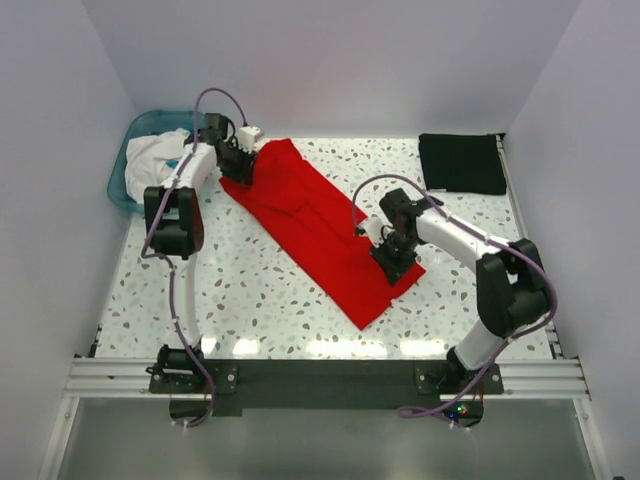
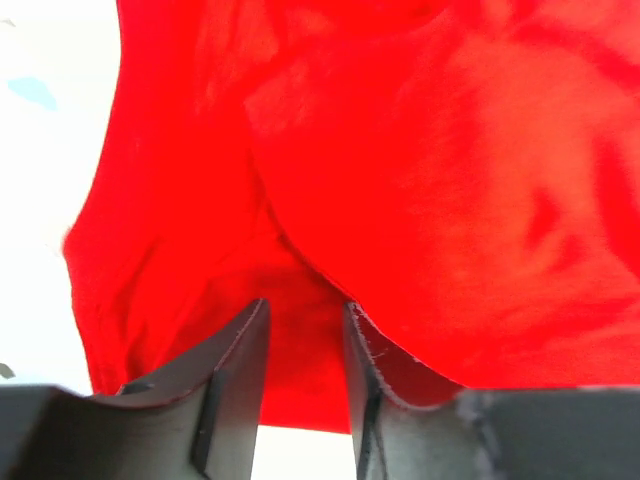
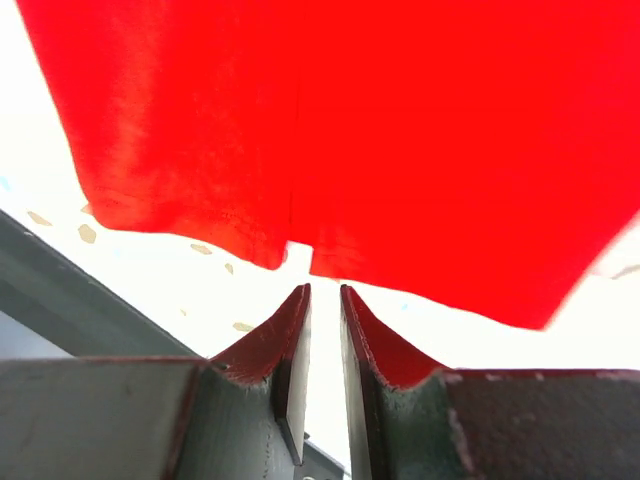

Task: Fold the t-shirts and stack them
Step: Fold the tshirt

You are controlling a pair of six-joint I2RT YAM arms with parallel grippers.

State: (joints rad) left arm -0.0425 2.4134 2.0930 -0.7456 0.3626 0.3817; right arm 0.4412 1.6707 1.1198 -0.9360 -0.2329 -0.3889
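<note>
On my left wrist feed the left gripper (image 2: 305, 305) is partly parted and released, its dark fingers (image 2: 235, 365) poised over a soft crease at the far-left end of the red shirt (image 1: 320, 230). The right gripper (image 3: 322, 288) is closed to a thin slit, tips at the hem on the shirt's right edge; I cannot tell whether it nips cloth. The shirt lies as a long, wrinkled diagonal strip on the speckled table (image 1: 250, 290). The black shirt (image 1: 460, 163), a flat rectangle, sits in the far-right corner.

Left pincer (image 2: 305, 304), right pincer (image 3: 324, 289): both ajar
</note>
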